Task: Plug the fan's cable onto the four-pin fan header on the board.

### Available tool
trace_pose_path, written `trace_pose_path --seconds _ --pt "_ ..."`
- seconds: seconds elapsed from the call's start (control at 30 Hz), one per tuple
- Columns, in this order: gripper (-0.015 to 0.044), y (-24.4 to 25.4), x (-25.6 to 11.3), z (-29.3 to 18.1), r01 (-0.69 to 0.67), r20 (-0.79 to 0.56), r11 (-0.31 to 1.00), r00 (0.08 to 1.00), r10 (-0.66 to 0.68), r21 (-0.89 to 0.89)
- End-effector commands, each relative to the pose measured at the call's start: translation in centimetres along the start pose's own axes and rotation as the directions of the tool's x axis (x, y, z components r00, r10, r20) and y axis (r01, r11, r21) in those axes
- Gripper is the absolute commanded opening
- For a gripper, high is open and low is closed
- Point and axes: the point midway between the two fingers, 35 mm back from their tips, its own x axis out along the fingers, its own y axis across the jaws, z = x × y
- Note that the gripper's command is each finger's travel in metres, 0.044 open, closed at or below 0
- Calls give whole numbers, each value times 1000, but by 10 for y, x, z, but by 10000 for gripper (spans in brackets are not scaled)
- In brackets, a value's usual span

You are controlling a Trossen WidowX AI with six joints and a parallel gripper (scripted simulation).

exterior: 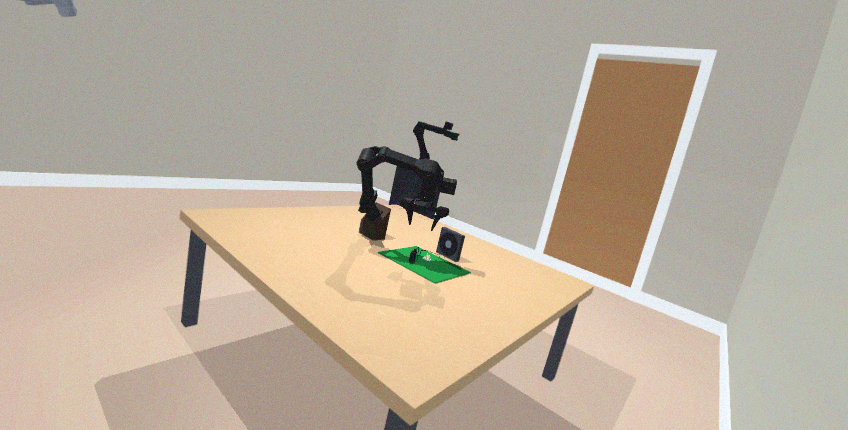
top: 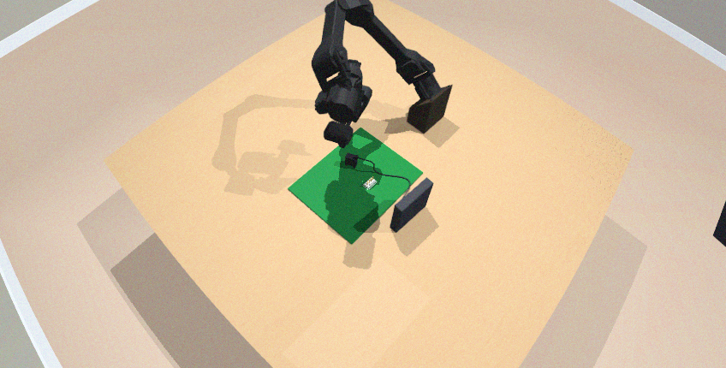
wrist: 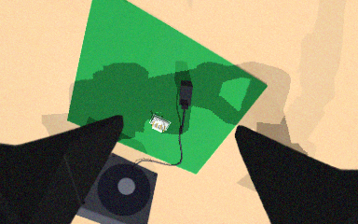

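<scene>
The black plug is on the green board, with its thin cable running to the fan. The white four-pin header sits on the board a short way from the plug, with nothing on its pins. My gripper is wide open and empty, pointing down high above the board. In the top view the fingertips are mostly hidden behind the arm.
The fan stands upright just beside one edge of the board. The arm's base stands on the table behind the board. A second black arm on a dark pedestal is beyond the table.
</scene>
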Motion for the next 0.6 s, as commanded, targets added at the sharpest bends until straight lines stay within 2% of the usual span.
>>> trace_pose_path --seconds 0.0,0.13,0.57 --pt "440 -2 40 0 14 1 1000 1000 -14 -5" --pt "440 -8 80 1 18 8 1000 1000 -18 -4" --pt "440 -8 94 1 18 8 1000 1000 -18 -4"
